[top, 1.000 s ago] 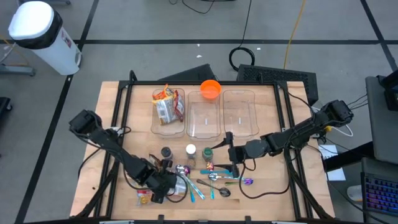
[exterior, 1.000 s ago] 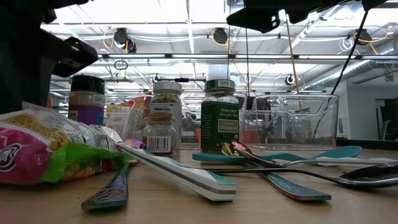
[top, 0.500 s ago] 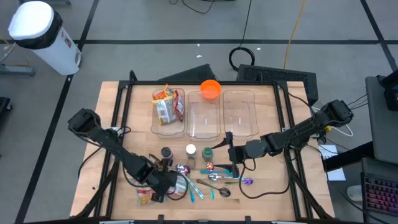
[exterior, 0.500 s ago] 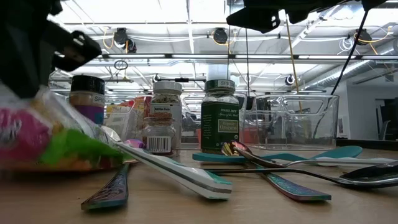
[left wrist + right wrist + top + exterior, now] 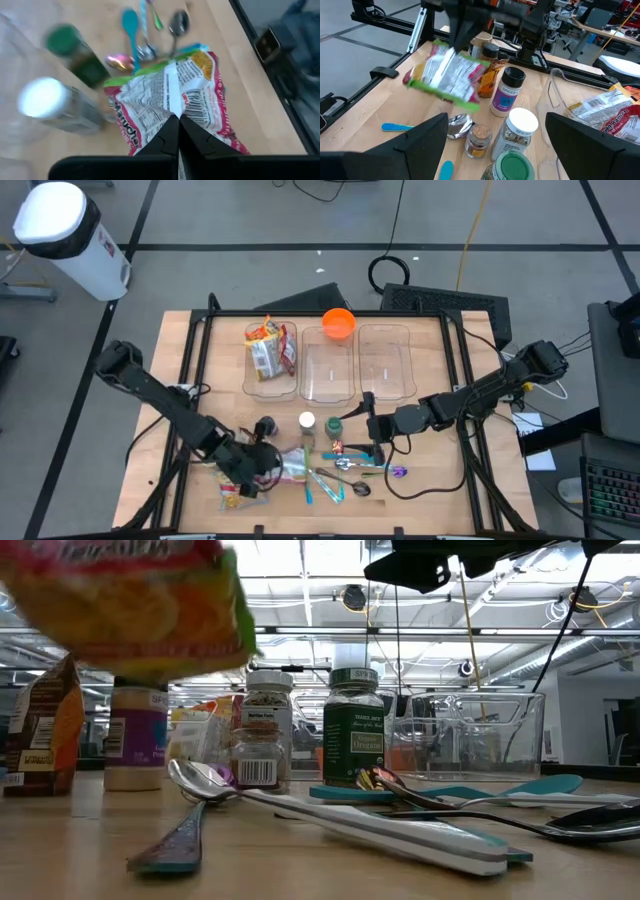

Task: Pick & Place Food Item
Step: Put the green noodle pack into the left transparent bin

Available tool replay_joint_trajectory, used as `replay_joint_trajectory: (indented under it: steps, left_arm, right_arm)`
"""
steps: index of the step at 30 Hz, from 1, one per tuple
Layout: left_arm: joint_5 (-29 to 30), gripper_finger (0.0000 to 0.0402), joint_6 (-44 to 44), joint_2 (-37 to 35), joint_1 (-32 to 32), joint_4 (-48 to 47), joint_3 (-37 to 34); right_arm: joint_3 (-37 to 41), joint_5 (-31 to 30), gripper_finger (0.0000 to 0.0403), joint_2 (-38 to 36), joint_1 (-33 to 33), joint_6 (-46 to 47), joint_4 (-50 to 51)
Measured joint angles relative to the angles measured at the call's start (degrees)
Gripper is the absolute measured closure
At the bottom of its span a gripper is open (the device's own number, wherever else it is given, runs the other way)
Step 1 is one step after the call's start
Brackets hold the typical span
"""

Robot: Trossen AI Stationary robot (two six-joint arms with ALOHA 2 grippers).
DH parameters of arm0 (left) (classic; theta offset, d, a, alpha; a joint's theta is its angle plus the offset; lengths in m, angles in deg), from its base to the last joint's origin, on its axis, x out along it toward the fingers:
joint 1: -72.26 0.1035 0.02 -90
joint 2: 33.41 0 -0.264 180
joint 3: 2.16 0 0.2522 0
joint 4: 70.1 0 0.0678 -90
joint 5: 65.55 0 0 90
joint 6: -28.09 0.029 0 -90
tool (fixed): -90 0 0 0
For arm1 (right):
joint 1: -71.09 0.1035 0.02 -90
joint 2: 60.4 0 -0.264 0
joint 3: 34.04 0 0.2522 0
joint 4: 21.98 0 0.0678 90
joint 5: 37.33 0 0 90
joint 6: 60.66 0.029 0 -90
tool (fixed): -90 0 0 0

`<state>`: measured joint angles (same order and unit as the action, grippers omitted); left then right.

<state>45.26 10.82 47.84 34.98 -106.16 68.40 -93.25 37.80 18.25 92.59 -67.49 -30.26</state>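
Hanging from the left gripper [image 5: 177, 131], the ramen packet [image 5: 175, 100] tilts lengthwise downward.

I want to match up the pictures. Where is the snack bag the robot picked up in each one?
High view: snack bag near the table's front edge, in the left gripper.
Low view: bag lifted, at top left, above the jars.
Left wrist view: bag in the middle, pinched by the fingers.
Right wrist view: bag in the air, left of centre.
Shared landmark: green-lidded jar.
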Motion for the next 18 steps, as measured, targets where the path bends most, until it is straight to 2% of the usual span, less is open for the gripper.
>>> replay_joint_trajectory:
  steps: [9, 18]
  left_arm:
    - [14.2, 0.0394, 7.7, -4.7, 0.0, -0.4, 0.0]
    - [20.9, 0.0398, 17.2, -11.8, 3.0, -8.1, 0.0]
  right_arm:
    - [0.0, 0.0, 0.0078, 0.0, 0.0, 0.0, 0.0]
    - [0.0, 0.0, 0.0078, 0.0, 0.0, 0.0, 0.0]
